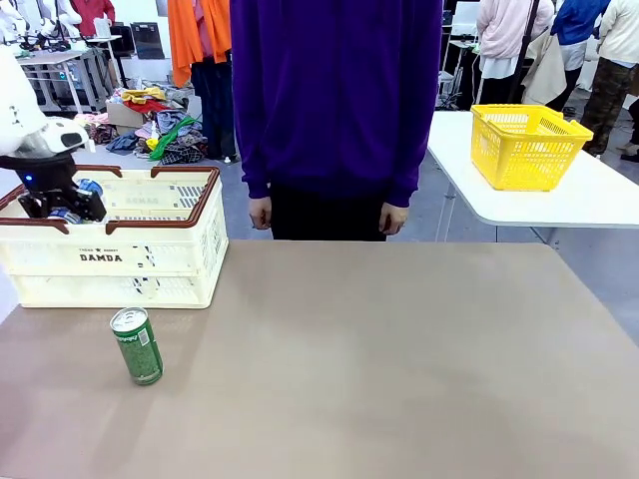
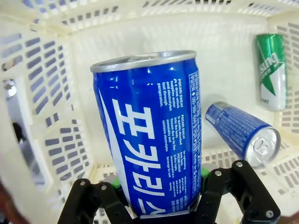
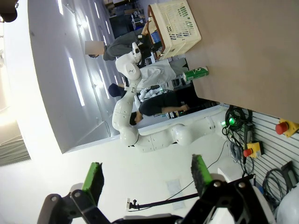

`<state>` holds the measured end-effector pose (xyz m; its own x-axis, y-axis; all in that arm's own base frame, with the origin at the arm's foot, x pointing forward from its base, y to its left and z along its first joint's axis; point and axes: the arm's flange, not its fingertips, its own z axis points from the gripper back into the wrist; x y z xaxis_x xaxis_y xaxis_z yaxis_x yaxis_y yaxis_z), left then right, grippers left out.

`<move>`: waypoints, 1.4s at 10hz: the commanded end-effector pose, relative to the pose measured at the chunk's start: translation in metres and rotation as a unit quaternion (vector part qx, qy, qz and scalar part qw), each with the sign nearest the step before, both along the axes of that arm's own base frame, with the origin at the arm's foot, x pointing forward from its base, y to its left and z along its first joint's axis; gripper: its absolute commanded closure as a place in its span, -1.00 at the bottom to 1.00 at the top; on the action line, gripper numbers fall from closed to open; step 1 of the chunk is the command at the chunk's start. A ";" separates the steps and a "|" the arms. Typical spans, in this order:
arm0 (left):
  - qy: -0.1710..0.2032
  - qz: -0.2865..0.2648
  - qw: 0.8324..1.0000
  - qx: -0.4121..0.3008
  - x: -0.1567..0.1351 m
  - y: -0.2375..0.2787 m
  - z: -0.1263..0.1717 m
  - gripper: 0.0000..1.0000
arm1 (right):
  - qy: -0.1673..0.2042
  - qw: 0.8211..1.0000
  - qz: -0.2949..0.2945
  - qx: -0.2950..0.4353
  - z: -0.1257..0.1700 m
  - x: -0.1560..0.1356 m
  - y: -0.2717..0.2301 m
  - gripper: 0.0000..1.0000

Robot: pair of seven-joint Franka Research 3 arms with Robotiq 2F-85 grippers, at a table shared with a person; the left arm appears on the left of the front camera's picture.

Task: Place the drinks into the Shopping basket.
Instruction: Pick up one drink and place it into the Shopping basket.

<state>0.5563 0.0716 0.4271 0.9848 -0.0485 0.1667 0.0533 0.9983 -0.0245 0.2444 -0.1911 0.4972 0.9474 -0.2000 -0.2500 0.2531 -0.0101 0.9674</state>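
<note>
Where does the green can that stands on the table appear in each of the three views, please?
Front view: the green can stands upright at lower left, on the table just in front of the Shopping basket.
Left wrist view: not in it; the green can lying there is another one, inside the basket.
Right wrist view: upper right, sideways, below the basket.
Shared landmark: the Shopping basket.

The left arm (image 1: 25,115) is glossy white with rounded shells, ending in a black gripper (image 1: 60,205) inside the Shopping basket (image 1: 150,264). In the left wrist view its fingers (image 2: 93,205) are matte black with small silver screws and green pads. The right gripper (image 3: 147,182) has the same black linkage, with green pads (image 3: 92,179). The person behind the basket wears a purple sweater (image 1: 334,95) and dark trousers (image 1: 324,215).
</note>
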 end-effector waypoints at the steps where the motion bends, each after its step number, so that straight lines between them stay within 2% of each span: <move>1: 0.020 -0.002 1.000 0.013 0.017 -0.001 -0.014 1.00 | -0.005 1.000 -0.001 0.001 0.003 -0.001 0.000 -1.00; 5: 0.033 0.002 0.999 0.026 0.025 -0.007 -0.030 1.00 | -0.005 1.000 -0.001 0.001 0.003 -0.001 0.000 -1.00; 6: 0.036 -0.003 0.999 0.023 0.026 -0.010 -0.032 0.33 | -0.005 1.000 -0.001 0.001 0.003 -0.001 0.000 -1.00; 7: 0.038 -0.004 0.999 0.022 0.025 -0.012 -0.031 -0.82 | -0.005 1.000 -0.001 0.001 0.003 -0.001 0.000 -1.00; 8: 0.037 -0.003 0.999 0.022 0.024 -0.011 -0.030 -1.00 | -0.005 1.000 -0.001 0.001 0.003 -0.001 0.000 -1.00; 14: 0.015 -0.001 1.000 0.014 0.021 -0.011 -0.017 -1.00 | -0.005 1.000 -0.001 0.001 0.003 -0.001 0.000 -1.00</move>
